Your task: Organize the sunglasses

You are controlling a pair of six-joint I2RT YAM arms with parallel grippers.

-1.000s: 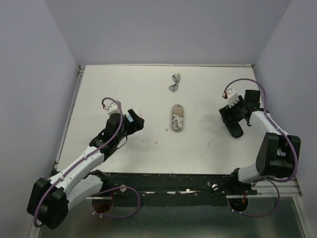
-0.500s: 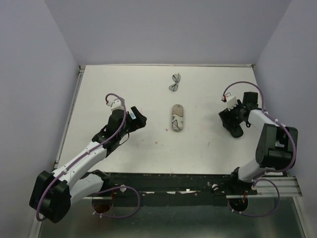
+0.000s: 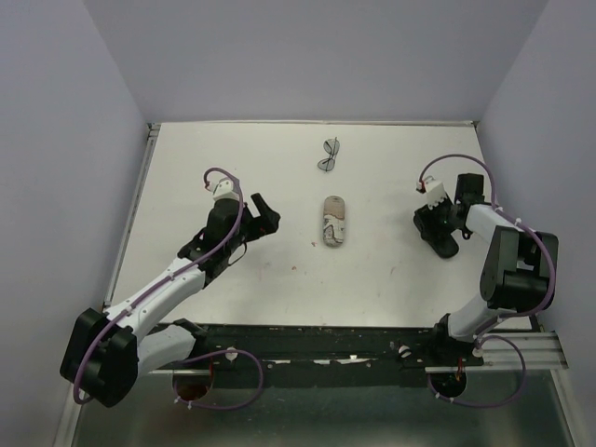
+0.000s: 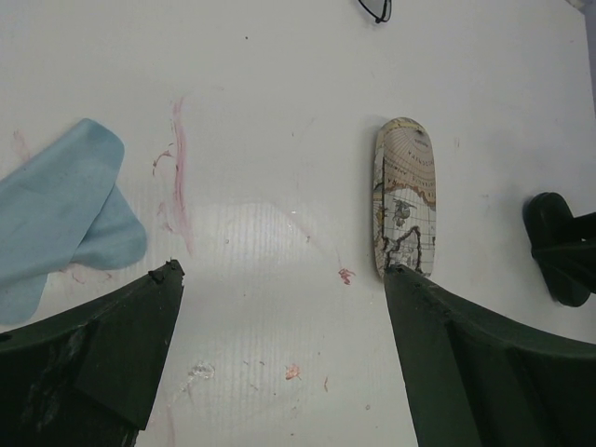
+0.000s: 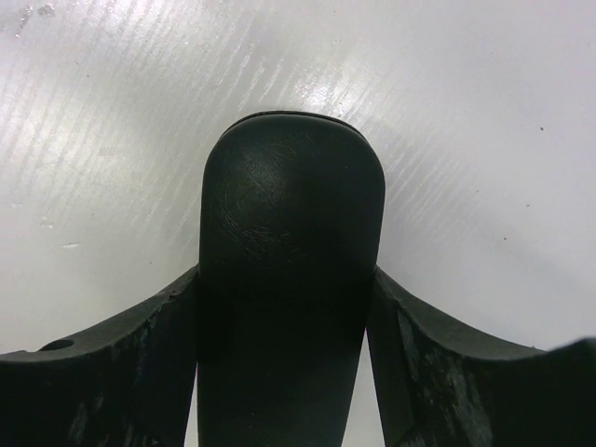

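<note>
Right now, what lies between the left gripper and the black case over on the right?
The map-printed case lies on the table between the left gripper and the black case. The top view shows this best.

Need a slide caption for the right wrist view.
Right gripper closed around the black case on the white table, fingers against both its sides.

Even overhead light is flooding the white table (image 3: 391,270) in the top view, throwing only faint, soft-edged shadows. At the right wrist, streaky glare is fanning across the table around a black case (image 5: 291,214), whose scuffed lid is catching a dull sheen. A paler bright patch is pooling mid-table at the left wrist.
</note>
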